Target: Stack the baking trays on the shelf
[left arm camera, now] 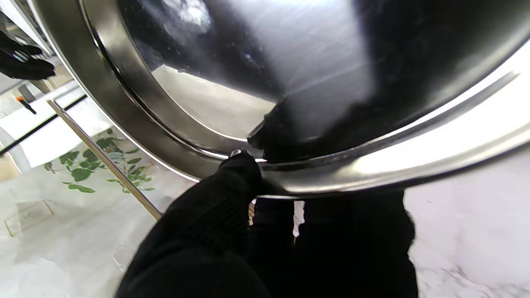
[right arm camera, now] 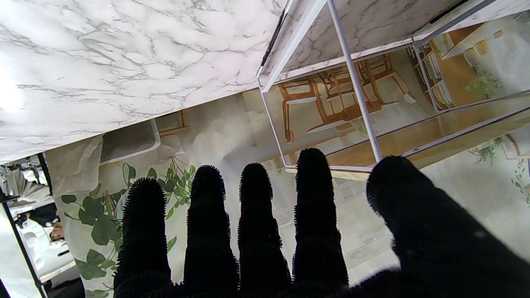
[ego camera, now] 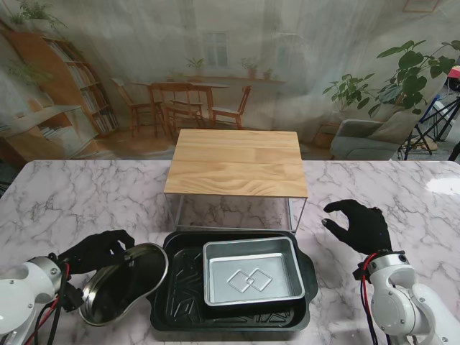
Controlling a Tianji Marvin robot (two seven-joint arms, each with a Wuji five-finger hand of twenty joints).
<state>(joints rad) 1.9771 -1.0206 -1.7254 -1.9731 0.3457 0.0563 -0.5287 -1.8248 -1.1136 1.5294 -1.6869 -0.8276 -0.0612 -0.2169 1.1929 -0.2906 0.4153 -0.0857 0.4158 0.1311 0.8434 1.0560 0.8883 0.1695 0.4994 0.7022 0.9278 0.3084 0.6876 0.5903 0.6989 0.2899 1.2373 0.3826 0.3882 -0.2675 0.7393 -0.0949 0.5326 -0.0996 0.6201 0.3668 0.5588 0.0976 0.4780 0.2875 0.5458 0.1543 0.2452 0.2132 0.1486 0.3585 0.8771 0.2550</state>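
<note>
The left hand [ego camera: 97, 250] grips a steel pan [ego camera: 123, 282] by its rim, tilted; the shelf [ego camera: 237, 162] lies ahead and to its right, farther from me. The right hand [ego camera: 357, 224] hangs released, fingers spread, nearer the shelf, just right of it. I count three trays: the steel pan, one black tray [ego camera: 180, 287] and one silver tray [ego camera: 251, 272] nested inside it, long axes parallel, side to side.
</note>
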